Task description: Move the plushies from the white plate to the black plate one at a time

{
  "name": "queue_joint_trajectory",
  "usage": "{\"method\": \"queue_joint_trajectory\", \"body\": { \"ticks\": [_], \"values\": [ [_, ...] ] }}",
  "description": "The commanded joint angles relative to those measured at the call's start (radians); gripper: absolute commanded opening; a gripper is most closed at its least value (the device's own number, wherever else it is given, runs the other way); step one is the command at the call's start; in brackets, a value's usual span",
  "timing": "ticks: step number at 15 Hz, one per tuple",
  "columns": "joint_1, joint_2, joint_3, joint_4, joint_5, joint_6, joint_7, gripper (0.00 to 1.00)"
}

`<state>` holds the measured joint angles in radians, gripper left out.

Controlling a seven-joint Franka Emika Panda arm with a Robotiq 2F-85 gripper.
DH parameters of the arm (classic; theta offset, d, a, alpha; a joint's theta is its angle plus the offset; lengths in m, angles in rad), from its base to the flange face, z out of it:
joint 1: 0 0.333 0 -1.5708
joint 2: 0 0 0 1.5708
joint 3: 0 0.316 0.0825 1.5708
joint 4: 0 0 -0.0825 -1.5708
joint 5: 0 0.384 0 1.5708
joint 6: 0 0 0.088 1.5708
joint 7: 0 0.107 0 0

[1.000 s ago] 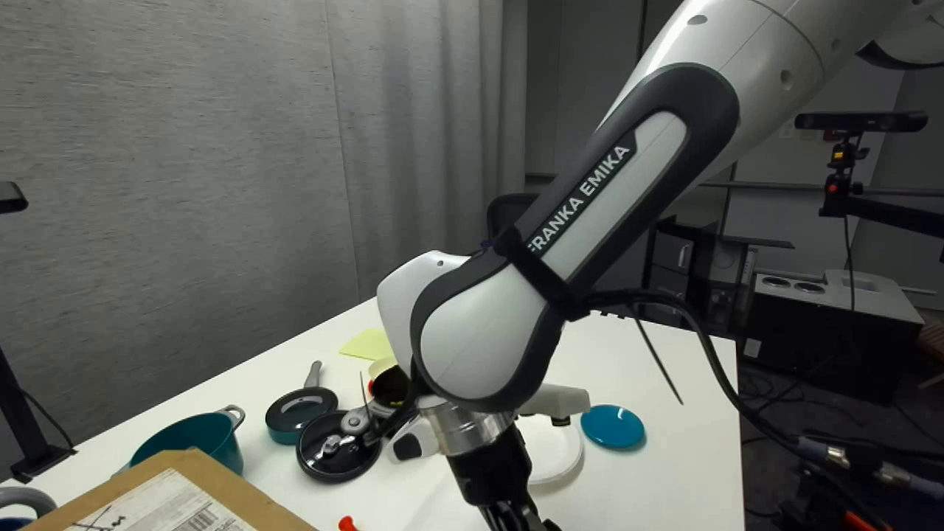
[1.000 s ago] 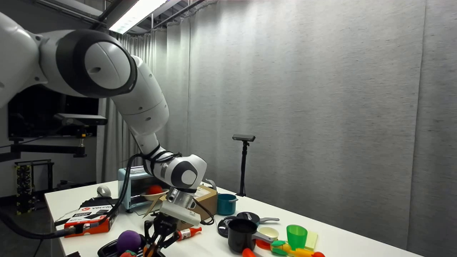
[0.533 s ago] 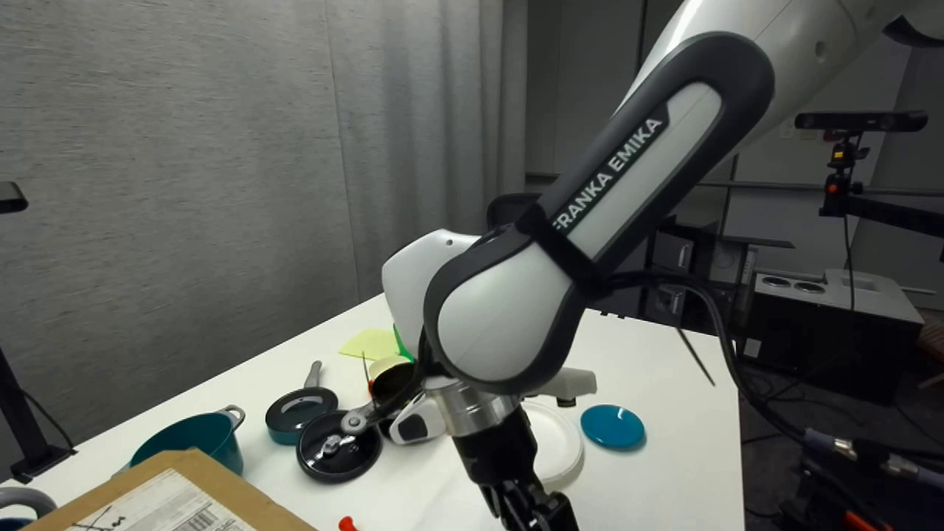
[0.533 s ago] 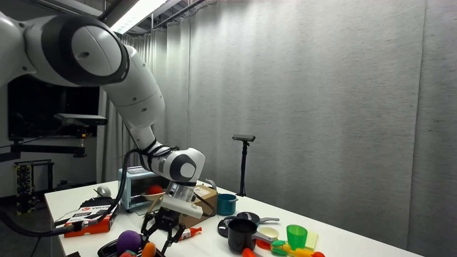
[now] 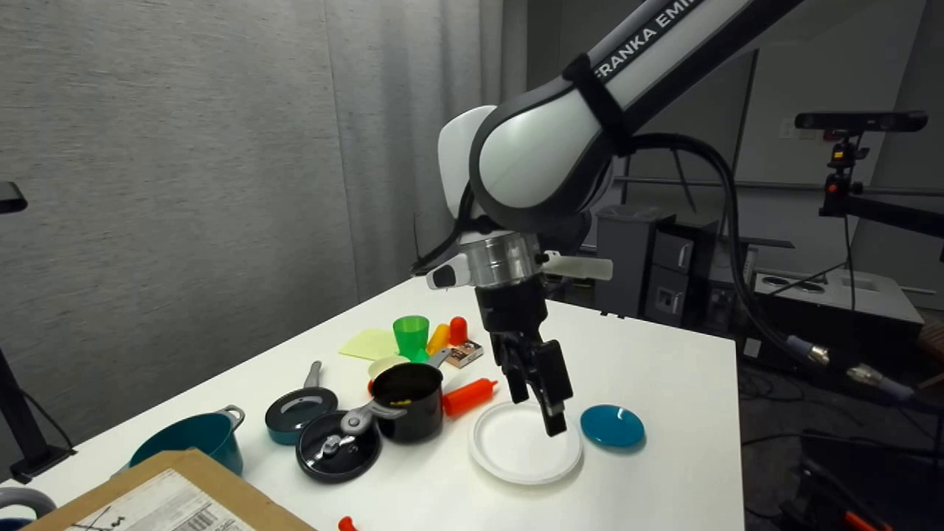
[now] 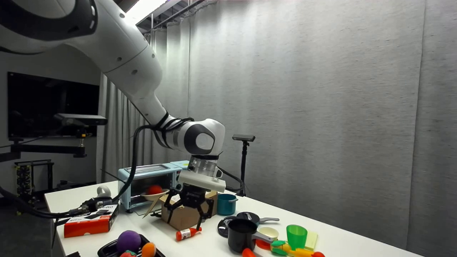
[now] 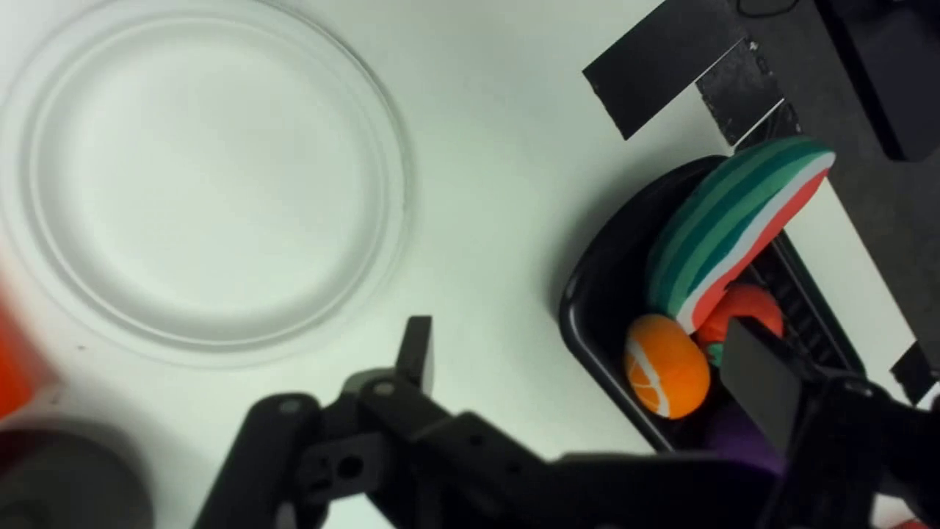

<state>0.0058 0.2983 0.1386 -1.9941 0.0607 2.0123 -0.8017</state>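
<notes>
- A grey curtain (image 6: 303, 107) hangs behind the white surface (image 5: 649, 494).
- In an exterior view the gripper (image 6: 184, 225), fingers wide apart, stands raised at two o'clock from the black tray (image 7: 609, 294); a second ago it was lower, the orange plushie (image 7: 664, 367) between its fingers.
- That plushie now lies in the tray; with it, in the wrist view, are the watermelon plushie (image 7: 742, 228) at its one o'clock, the red plushie (image 7: 753, 305) at two, the purple plushie (image 6: 128, 241) near five.
- The white plate (image 5: 516, 446), partly behind the arm (image 5: 546, 155) earlier, now shows nearly whole.
</notes>
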Motion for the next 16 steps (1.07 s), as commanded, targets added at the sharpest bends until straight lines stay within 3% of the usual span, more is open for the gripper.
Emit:
{"method": "queue_joint_trajectory", "body": {
  "ticks": [1,7,11,12,16],
  "values": [
    [0.002,0.013,-0.040,0.009,-0.008,0.085,0.151,1.00],
    [0.006,0.035,-0.100,0.038,-0.068,0.234,0.439,1.00],
    [0.046,0.007,-0.142,0.060,-0.219,0.099,0.699,1.00],
    [0.010,0.023,-0.113,0.042,-0.167,0.166,0.598,1.00],
    [0.013,0.026,-0.113,0.044,-0.175,0.159,0.614,1.00]
  ]
}}
